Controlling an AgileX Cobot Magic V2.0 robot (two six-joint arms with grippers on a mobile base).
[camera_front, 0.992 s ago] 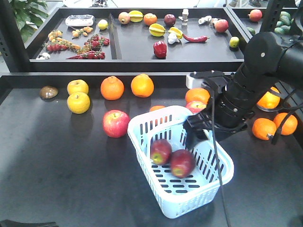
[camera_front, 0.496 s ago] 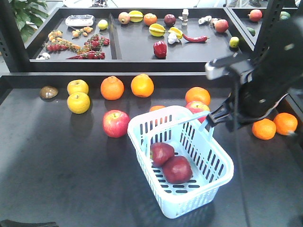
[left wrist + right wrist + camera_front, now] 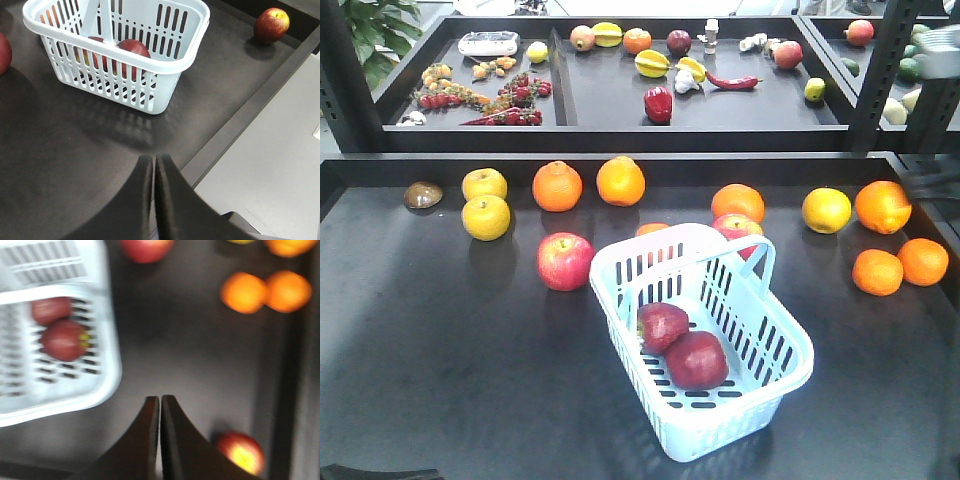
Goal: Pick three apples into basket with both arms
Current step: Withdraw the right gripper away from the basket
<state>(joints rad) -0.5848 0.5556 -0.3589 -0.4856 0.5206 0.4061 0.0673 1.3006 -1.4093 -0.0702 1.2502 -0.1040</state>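
The pale blue basket (image 3: pixel 720 425) sits mid-table, its loop handle (image 3: pixel 761 248) raised at the far end. Two dark red apples (image 3: pixel 662 325) (image 3: pixel 696 358) lie touching on its floor; they also show in the right wrist view (image 3: pixel 50 310) (image 3: pixel 64 339). A third red apple with a yellow patch (image 3: pixel 241 452) rests on the table by the edge, right of my right gripper (image 3: pixel 160 399), which is shut and empty. The left wrist view shows that apple (image 3: pixel 271 25) beyond the basket (image 3: pixel 125 55). My left gripper (image 3: pixel 154 159) is shut and empty, short of the basket. The right gripper shows blurred at the right edge of the front view, and part of the left at the bottom left.
A pinkish apple (image 3: pixel 565 260) lies left of the basket and another (image 3: pixel 738 228) behind it. Oranges (image 3: pixel 877 271) (image 3: pixel 923 260) (image 3: pixel 882 206) sit at the right, more oranges (image 3: pixel 620 180) and yellow fruit (image 3: pixel 486 216) at the back left. A raised ledge and produce trays (image 3: pixel 620 120) stand behind.
The right arm, which hung over the basket a second ago, has lifted and swung to the right edge of the front view. The two apples have settled in the basket.
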